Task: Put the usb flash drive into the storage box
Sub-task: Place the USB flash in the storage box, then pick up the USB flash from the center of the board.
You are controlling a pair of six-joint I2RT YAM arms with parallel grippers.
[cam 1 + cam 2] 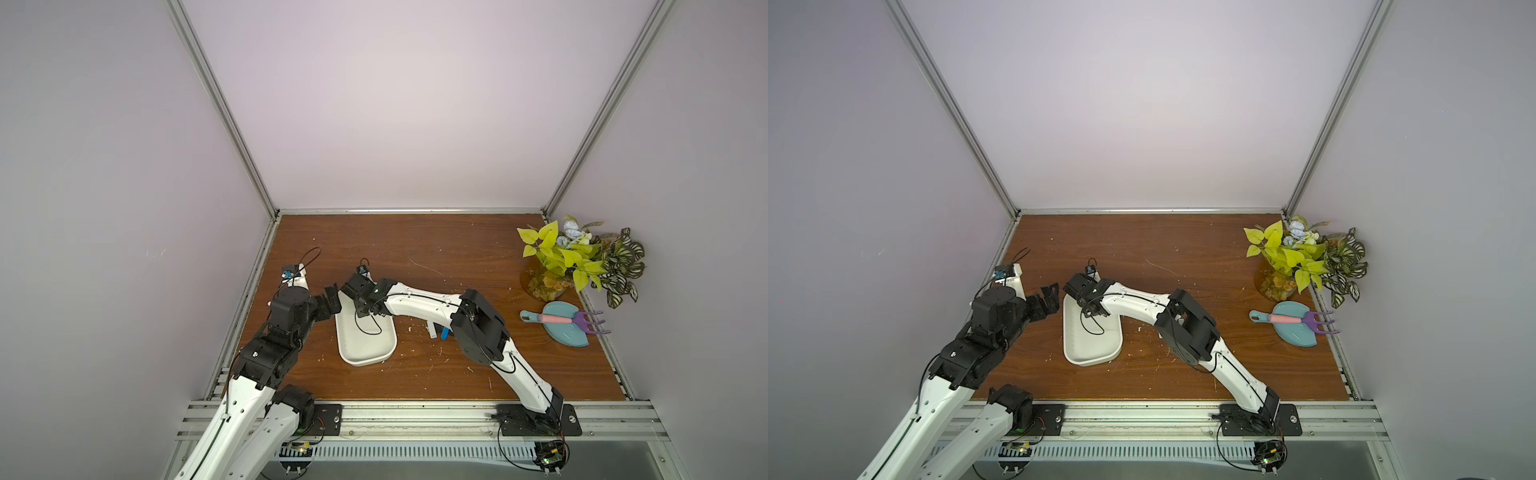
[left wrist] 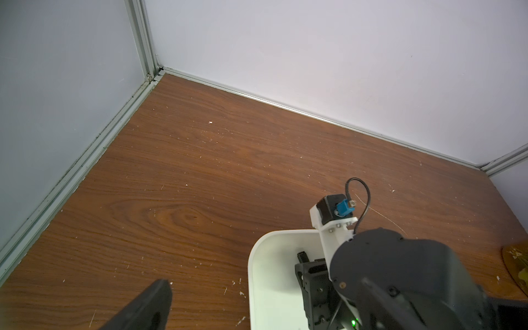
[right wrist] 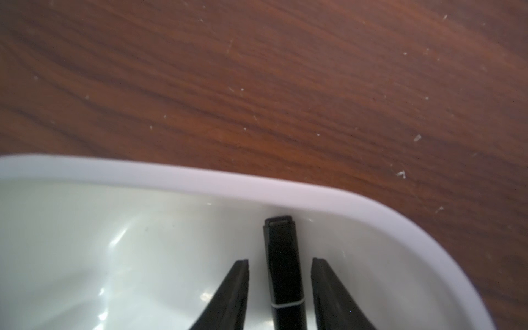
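Item: black usb flash drive (image 3: 281, 243), inside storage box (image 1: 368, 347) (lower centre in both top views); right gripper (image 3: 280, 260) released, fingers clear.

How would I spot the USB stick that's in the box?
Find the white storage box on the brown table. Inside, a slim stick lies between the right end effector's fingers. It's black; the white stick and blue stick lie outside.

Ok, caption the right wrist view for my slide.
Right end effector open astride a black usb flash drive inside the white storage box, near its rim.
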